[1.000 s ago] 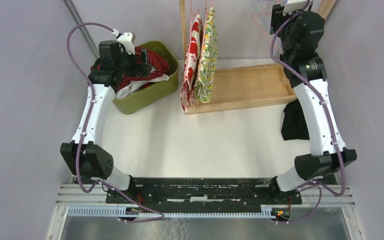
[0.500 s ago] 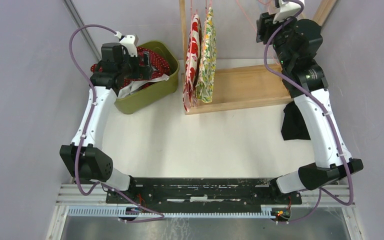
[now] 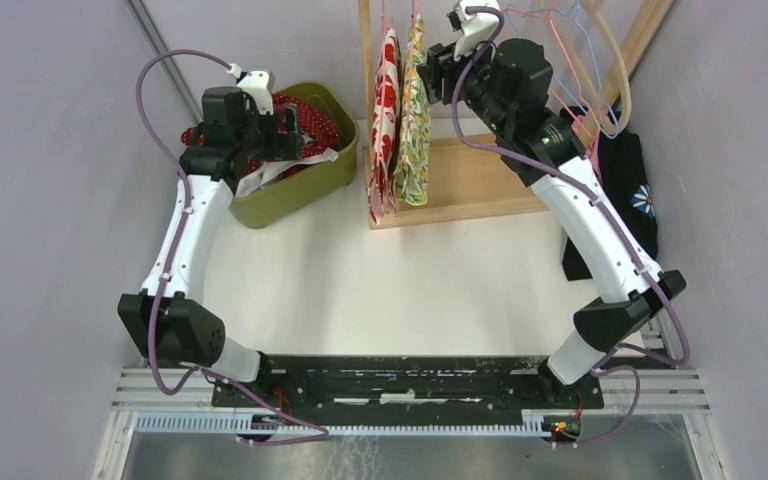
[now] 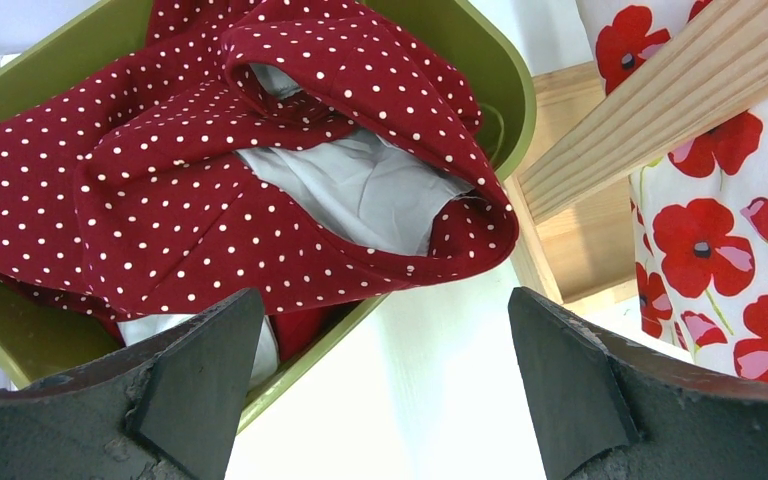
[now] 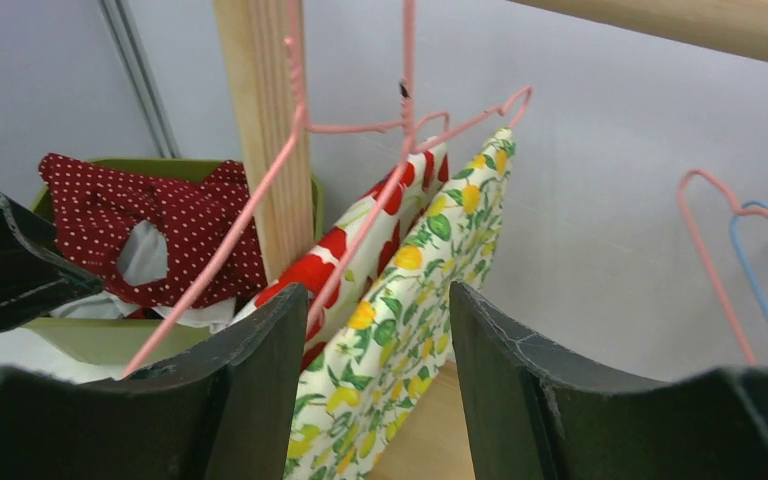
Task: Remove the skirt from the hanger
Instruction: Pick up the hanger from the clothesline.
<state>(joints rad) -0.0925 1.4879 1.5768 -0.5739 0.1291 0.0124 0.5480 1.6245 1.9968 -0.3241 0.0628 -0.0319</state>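
The lemon skirt (image 3: 416, 110) hangs from a pink hanger (image 5: 400, 125) at the table's 12 o'clock, pressed flat against a poppy skirt (image 3: 385, 110) that hangs just at its 9 o'clock on a hanger of its own. The right gripper (image 3: 438, 68) is raised level with the hanger tops, just at the lemon skirt's 3 o'clock. Its jaws stand apart and grip nothing. In the right wrist view the lemon skirt fills the gap between the two fingers, a little beyond their tips. The hanger's wire runs down toward the left finger (image 5: 260, 390), though whether it touches is unclear. A wooden post (image 5: 260, 120) stands behind the hangers. Empty hangers (image 3: 580, 40) hang at the gripper's 3 o'clock, above a black cloth (image 3: 625, 180). The left gripper (image 3: 290, 125) hovers at 10 o'clock with its jaws spread wide and empty, over a green bin (image 4: 500, 70) holding a red dotted garment (image 4: 160, 200), well apart from both skirts.
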